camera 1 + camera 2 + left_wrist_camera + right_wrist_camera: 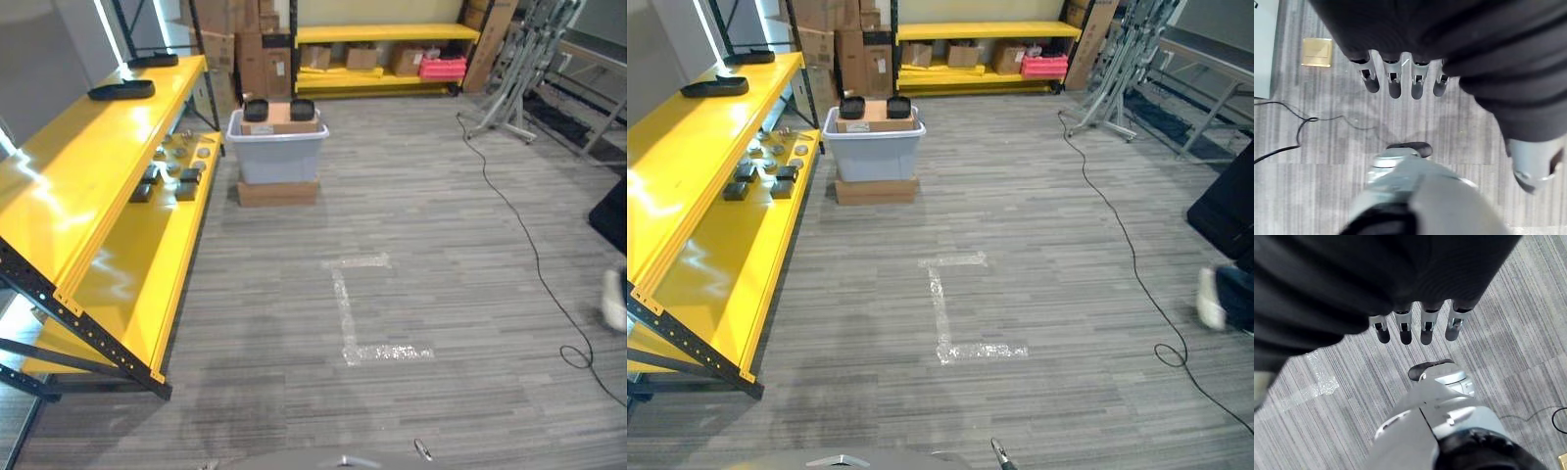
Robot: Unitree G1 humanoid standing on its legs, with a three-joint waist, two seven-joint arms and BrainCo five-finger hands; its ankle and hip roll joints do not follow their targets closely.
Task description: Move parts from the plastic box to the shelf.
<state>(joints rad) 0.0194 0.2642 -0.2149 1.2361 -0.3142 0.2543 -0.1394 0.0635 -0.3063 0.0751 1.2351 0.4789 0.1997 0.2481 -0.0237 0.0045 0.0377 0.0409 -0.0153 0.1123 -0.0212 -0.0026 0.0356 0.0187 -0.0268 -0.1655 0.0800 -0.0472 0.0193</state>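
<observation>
You see the translucent grey plastic box [277, 155] beside the long yellow metal shelf [93, 186]; left hand [1396, 78] and right hand [1415, 325] hang empty, fingers relaxed.

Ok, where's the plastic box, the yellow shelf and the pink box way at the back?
plastic box [279, 159]: left eye view, on its grey front wall.
yellow shelf [88, 157]: left eye view, on a bare part of its top board.
pink box [443, 69]: left eye view, on its front side.
</observation>
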